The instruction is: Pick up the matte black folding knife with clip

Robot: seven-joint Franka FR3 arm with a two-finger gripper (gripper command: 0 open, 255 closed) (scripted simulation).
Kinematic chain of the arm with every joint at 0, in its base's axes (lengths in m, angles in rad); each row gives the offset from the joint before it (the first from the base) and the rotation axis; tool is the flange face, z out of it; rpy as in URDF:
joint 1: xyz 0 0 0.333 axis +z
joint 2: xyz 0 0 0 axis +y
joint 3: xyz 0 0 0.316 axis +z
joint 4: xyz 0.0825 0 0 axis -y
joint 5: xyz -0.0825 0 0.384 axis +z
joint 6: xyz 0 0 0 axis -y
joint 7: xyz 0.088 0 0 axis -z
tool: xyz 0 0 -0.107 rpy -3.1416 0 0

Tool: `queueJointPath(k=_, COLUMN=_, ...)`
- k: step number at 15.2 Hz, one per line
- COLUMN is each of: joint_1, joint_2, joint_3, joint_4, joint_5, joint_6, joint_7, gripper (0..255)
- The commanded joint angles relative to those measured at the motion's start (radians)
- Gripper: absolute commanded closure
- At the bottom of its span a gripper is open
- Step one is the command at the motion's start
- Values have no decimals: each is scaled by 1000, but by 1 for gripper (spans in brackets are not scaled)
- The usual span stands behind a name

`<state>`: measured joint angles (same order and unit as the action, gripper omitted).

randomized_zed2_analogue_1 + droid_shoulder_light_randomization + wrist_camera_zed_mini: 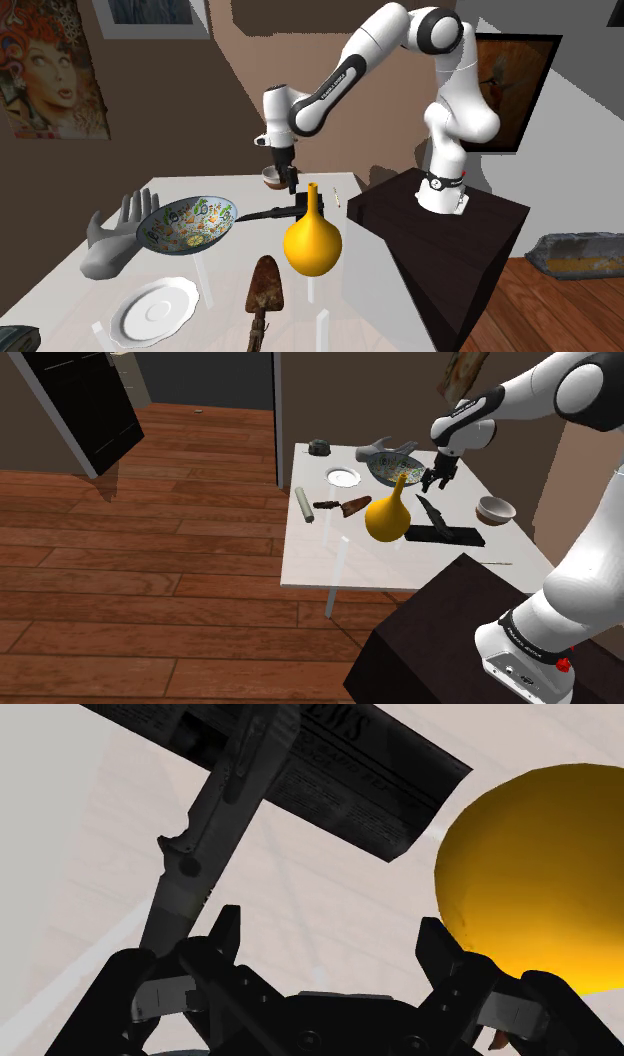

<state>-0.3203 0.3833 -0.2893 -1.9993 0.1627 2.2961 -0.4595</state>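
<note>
Fingers apart and empty, the gripper [437,477] hung with the black folding knife [428,510] at its six o'clock in the shoulder view, resting on a dark slab [450,536]; the best approach was centring across the handle, avoiding the yellow gourd [388,512] at the knife's nine o'clock.

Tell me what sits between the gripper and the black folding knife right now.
Nothing: in the wrist view the stretch between the open gripper and the black folding knife is bare white tabletop; the blade runs beside one finger.
</note>
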Motion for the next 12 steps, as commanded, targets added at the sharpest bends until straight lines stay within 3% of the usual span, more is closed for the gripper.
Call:
queueJointPath(k=1, joint_1=-29, joint_2=72, joint_3=0, joint_4=58, joint_5=23, joint_6=-4, joint_7=-19, gripper=0)
queueJointPath(k=12, joint_1=-188, joint_2=464, joint_3=18, joint_4=415, joint_5=106, joint_6=-51, joint_7=-55, gripper=0)
